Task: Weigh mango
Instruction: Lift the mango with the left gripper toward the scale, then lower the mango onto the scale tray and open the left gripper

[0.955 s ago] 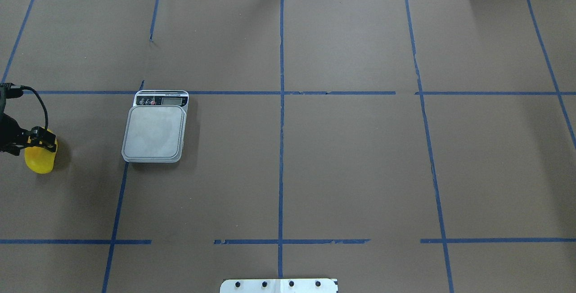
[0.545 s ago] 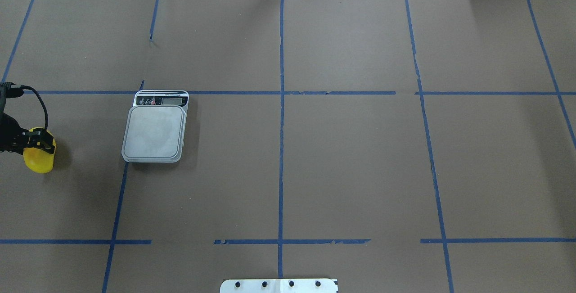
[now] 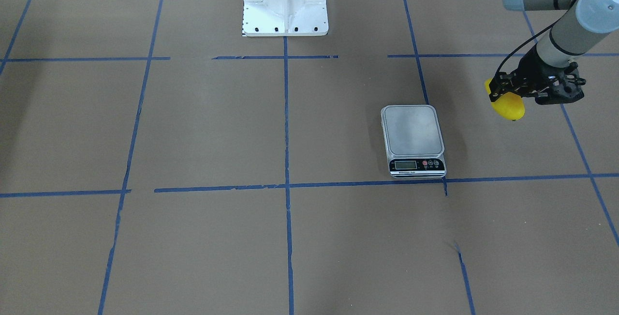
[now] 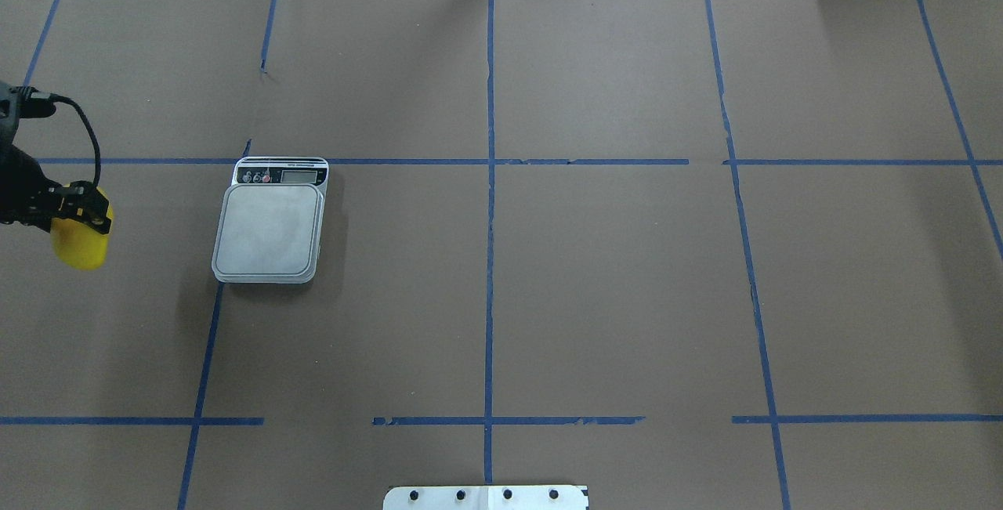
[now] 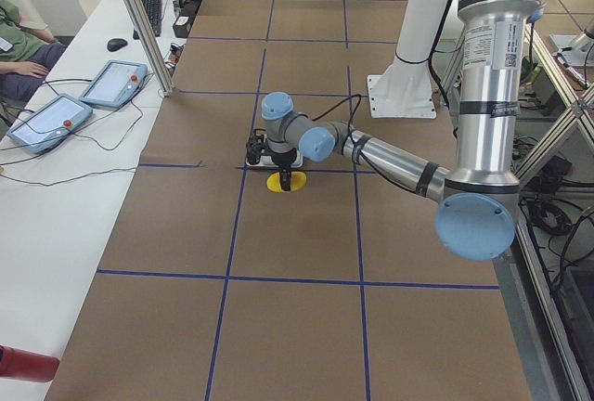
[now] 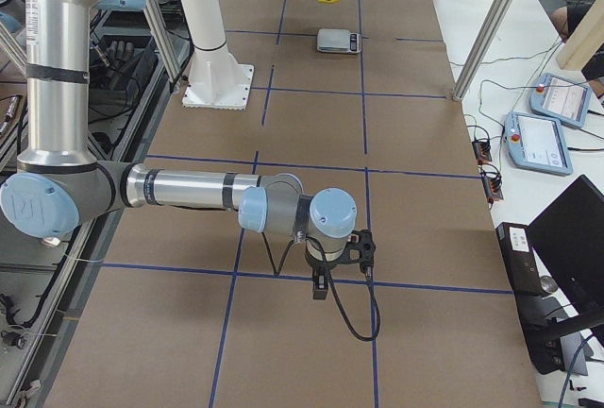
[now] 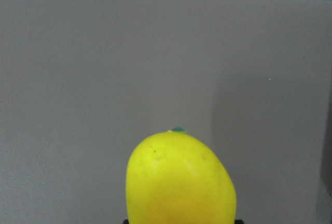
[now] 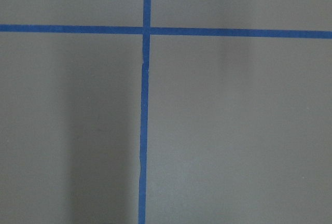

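Observation:
The mango (image 4: 80, 250) is bright yellow and hangs in my left gripper (image 4: 85, 216), which is shut on its upper end and holds it off the table. It also shows in the front view (image 3: 508, 107) and fills the bottom of the left wrist view (image 7: 179, 182). The kitchen scale (image 4: 269, 229), with a bare grey platform, sits on the table to the right of the mango, apart from it; it also shows in the front view (image 3: 412, 130). My right gripper (image 6: 321, 287) shows only in the exterior right view, low over the table, and it is open.
The table is covered in brown paper (image 4: 611, 275) with blue tape lines. The robot's white base (image 3: 285, 0) stands at the near middle edge. Operator tablets (image 5: 56, 113) and cables lie on a white bench beyond the far edge.
My left gripper has risen with the mango, lifting it off the table and carrying it slightly toward the scale. The scale has not moved.

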### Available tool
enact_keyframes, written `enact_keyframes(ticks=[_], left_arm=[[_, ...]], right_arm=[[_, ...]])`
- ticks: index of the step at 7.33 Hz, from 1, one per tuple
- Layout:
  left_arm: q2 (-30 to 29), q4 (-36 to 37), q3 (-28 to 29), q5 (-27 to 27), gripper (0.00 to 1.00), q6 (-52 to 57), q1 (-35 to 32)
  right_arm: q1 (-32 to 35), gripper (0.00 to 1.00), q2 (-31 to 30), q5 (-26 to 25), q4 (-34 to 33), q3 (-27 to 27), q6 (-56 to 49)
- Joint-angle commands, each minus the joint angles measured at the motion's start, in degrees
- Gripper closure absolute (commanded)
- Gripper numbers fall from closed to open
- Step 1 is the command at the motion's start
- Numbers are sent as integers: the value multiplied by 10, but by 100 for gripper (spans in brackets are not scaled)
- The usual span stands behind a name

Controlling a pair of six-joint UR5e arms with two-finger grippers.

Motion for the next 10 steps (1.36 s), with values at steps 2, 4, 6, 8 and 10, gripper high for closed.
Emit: enact_keyframes(ticks=[2,4,6,8,10], left_arm=[[-185,64,77,10,100,-86,40],[-190,1,108,46,100,-118,95],[-185,-31,137,49,100,-126,114],[-182,-31,139,49,31,-123,115],[-182,-26,118,52,0,-118,103]], right_arm=[[0,0,0,0,0,0,0],[0,0,0,0,0,0,1],[0,0,0,0,0,0,0],[0,0,-1,0,0,0,0],[0,0,0,0,1,0,0]])
